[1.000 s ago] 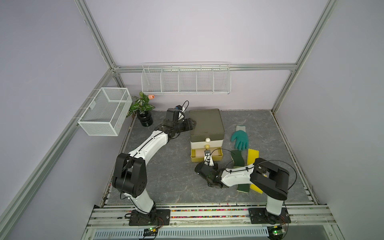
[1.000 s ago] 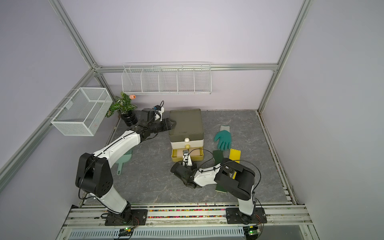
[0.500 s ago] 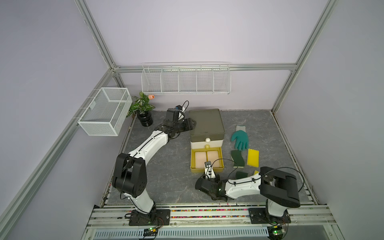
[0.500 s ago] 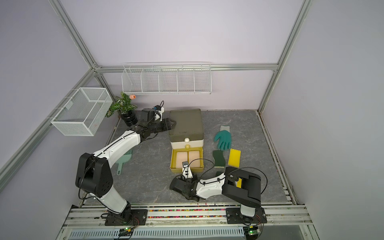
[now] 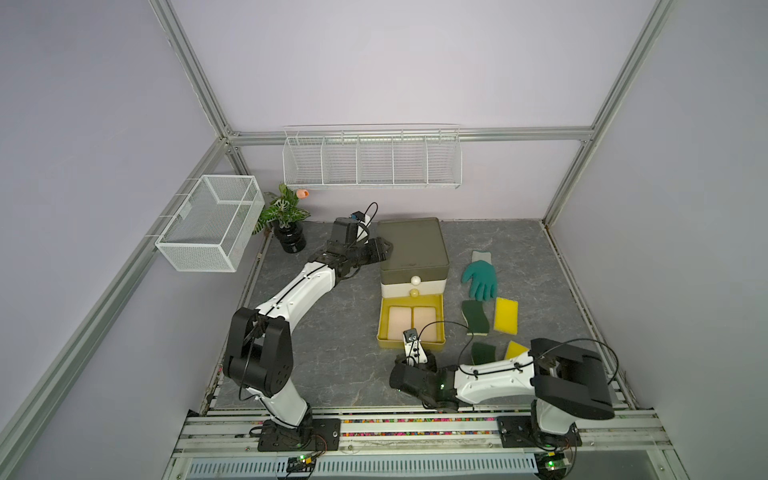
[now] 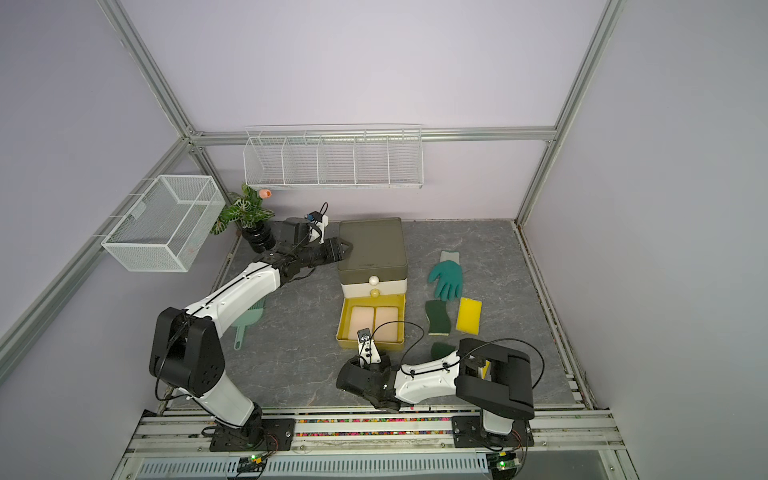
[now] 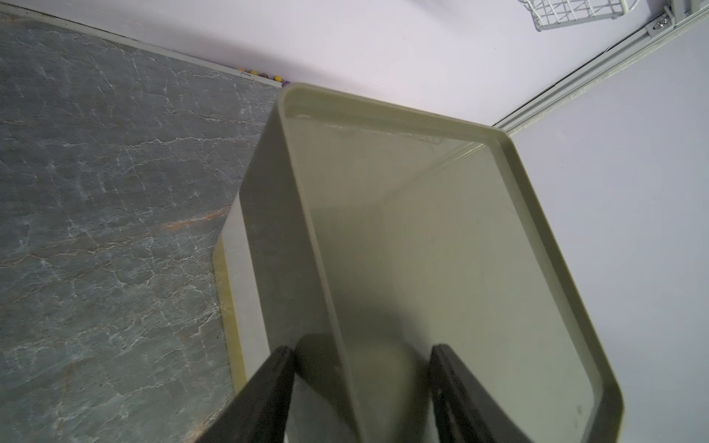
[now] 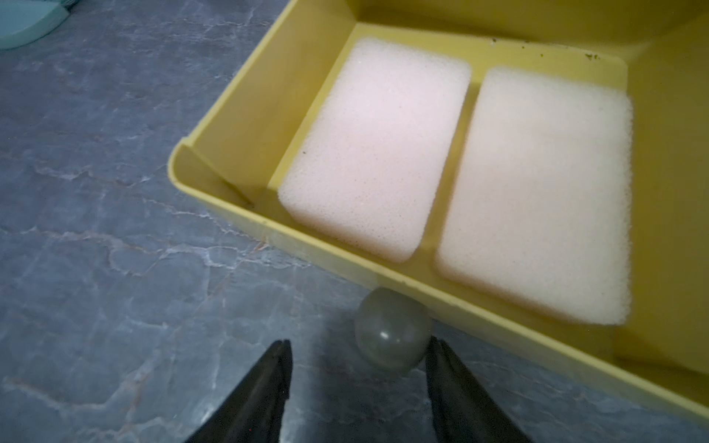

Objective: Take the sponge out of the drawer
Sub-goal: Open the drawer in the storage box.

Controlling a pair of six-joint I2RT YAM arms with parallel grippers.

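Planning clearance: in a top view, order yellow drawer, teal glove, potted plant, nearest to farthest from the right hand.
1. Yellow drawer, just ahead of the right hand.
2. Teal glove, right side.
3. Potted plant, far-left corner.

Bottom drawer open, knob [image 8: 390, 333] at its front

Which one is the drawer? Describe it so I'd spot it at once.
Find the olive-topped cabinet in the middle of the grey table. Its bottom drawer, yellow, juts out toward the arms' bases. Unlike the shut drawers above, it shows two pale pink sponges inside.
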